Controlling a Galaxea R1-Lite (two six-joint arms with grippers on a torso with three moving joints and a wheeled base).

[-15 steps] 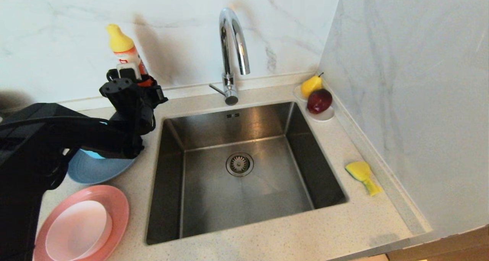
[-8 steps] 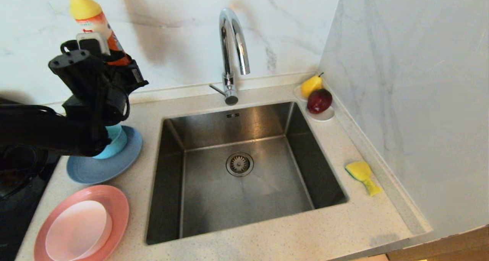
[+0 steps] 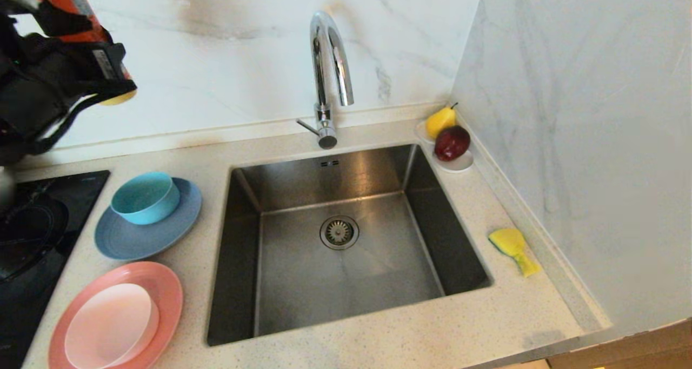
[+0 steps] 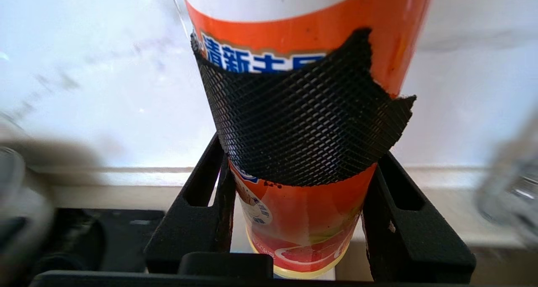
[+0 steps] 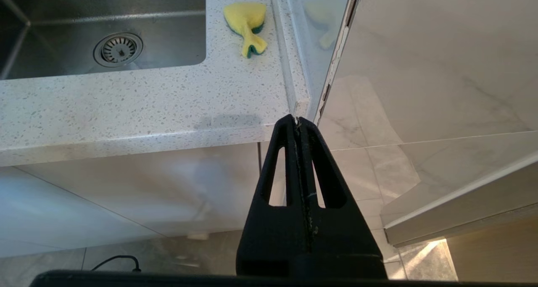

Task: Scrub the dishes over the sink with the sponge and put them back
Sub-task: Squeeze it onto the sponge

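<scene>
My left gripper [image 3: 67, 42] is high at the back left, shut on an orange dish-soap bottle [image 3: 67, 9] wrapped in a black mesh sleeve [image 4: 302, 123]; its fingers [image 4: 197, 219] press the bottle [image 4: 302, 35] from both sides. On the counter left of the sink [image 3: 303, 282], a teal bowl [image 3: 145, 197] stands on a grey-blue plate [image 3: 135, 242]. Nearer me, a pale pink bowl [image 3: 111, 326] sits on a salmon plate [image 3: 168, 293]. The yellow sponge [image 3: 513, 247] lies right of the sink, untouched. My right gripper [image 5: 297, 121] hangs shut and empty above and in front of the counter's front edge, with the sponge [image 5: 246, 22] beyond it.
A chrome gooseneck tap [image 3: 327, 72] stands behind the basin, whose drain [image 3: 339, 232] is at its middle. A white saucer [image 3: 459, 165] with a pear and a dark red fruit sits in the back right corner. A black cooktop [image 3: 32, 234] lies far left. A marble wall closes the right side.
My left arm has swung up and to the left with the bottle, lifting it higher and uncovering the teal bowl and grey-blue plate. The right arm has not moved.
</scene>
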